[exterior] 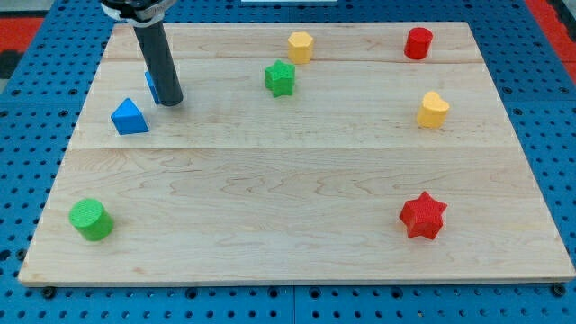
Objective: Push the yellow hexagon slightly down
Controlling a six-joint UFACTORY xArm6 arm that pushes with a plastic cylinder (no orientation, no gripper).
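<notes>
Nothing done yet, by the look of it. Yellow hexagon (301, 46) untouched near the view's top edge, just up-right of the green star (280, 78). My tip (171, 102) well apart at the view's left, beside a half-hidden blue block (151, 85) and the blue triangle (130, 117) (no pincer here, only a rod). Left: crossing rightward, getting above the hexagon, nudging down.
</notes>
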